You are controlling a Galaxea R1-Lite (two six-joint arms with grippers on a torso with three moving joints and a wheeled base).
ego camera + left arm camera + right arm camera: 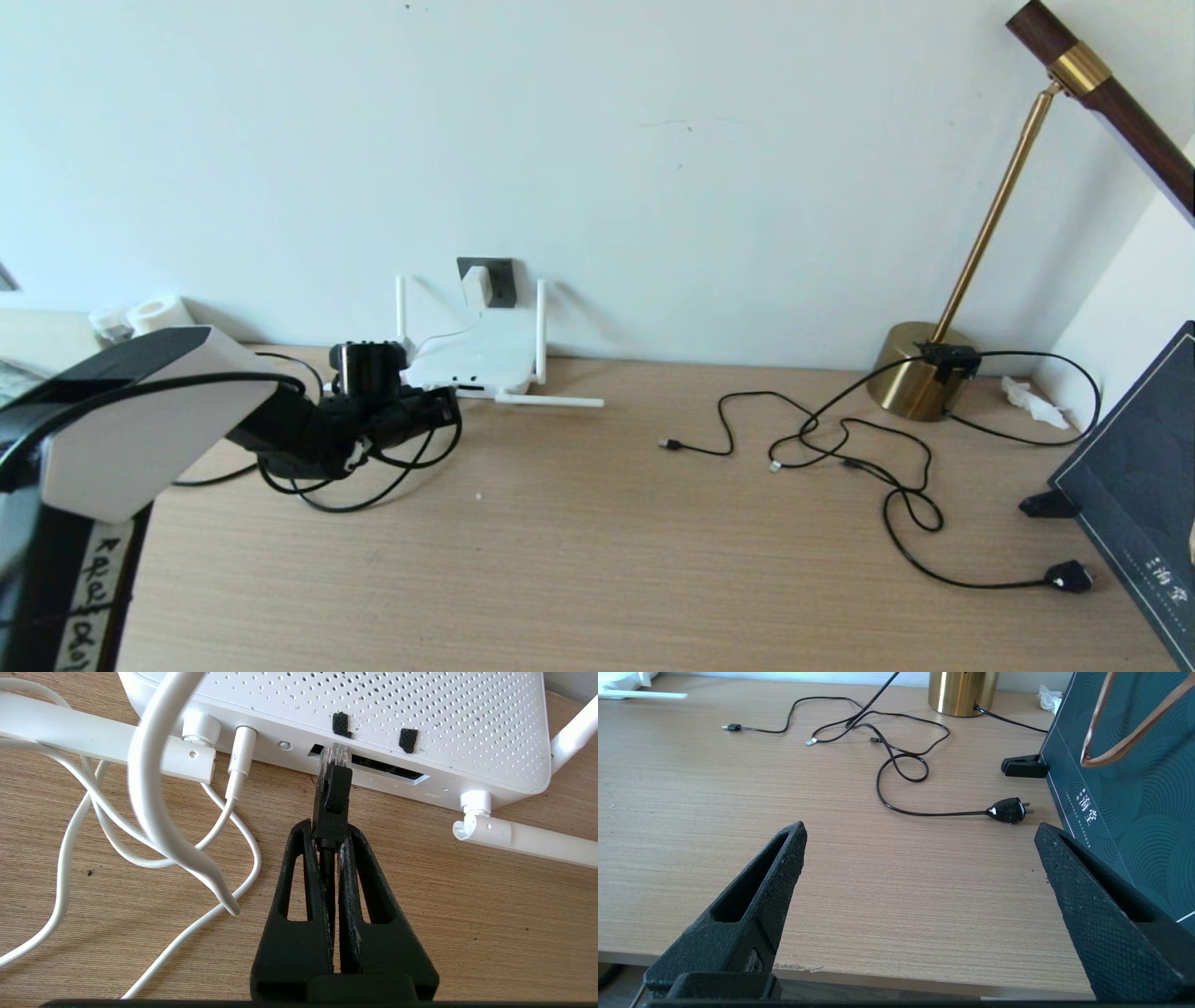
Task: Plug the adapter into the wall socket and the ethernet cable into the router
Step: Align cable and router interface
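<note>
The white router (476, 359) lies flat at the wall with stick antennas around it. Above it the white adapter (476, 285) sits against the dark grey wall socket (502, 280), its thin cord hanging down to the router. My left gripper (329, 830) is shut on the black plug of the ethernet cable (332, 798). The plug's clear tip is at the left end of the dark slot on the router (373, 709); how deep it sits I cannot tell. The cable's black loops (373, 490) trail under the left gripper (439, 406). My right gripper (920, 833) hangs open over the table's front edge, holding nothing.
White cords (140, 835) coil beside the router. A brass lamp base (920, 383) stands at the back right, with thin black cables (840, 448) and a black two-pin plug (1008, 810) spread before it. A dark teal bag (1125, 765) stands at the right edge.
</note>
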